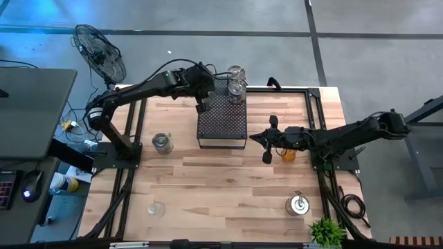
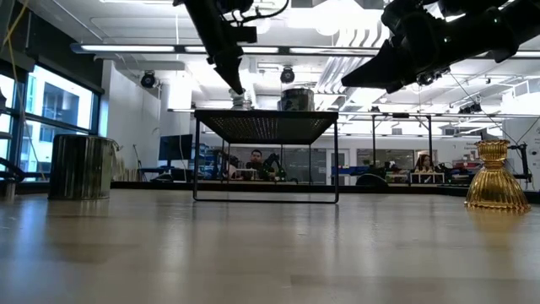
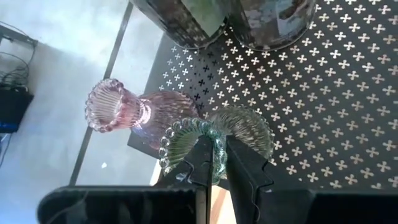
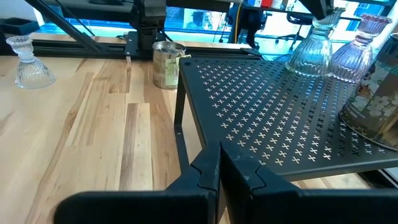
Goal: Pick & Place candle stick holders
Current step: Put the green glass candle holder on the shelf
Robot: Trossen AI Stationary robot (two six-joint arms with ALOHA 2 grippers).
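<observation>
A clear glass holder point(image 3: 239, 127) stands on the far left corner of the black perforated stand point(image 1: 221, 121), with a pinkish holder point(image 3: 130, 112) beside it. My left gripper point(image 1: 203, 105) is shut on the clear holder from above. Two silvery holders point(image 1: 237, 81) stand at the stand's far edge. My right gripper point(image 1: 255, 137) is shut and empty, in the air by the stand's right near corner. An amber holder point(image 1: 288, 153) stands on the table right of it. A silvery holder point(image 1: 163, 143), a clear one point(image 1: 157, 207) and another silvery one point(image 1: 299, 205) stand on the table. My left gripper pinches the clear holder's beaded top rim point(image 3: 217, 144) between its two fingers, one finger over the mouth and one outside it. The fingers come from above, pointing down. The holder is upright with its wide base point(image 4: 311, 62) on the stand's top.
A fan point(image 1: 100, 52) stands beyond the table's far left corner and a small green plant point(image 1: 327, 232) at the near right corner. Black frame rails run along the table's left and right sides. Bare wood lies in the middle near the front edge.
</observation>
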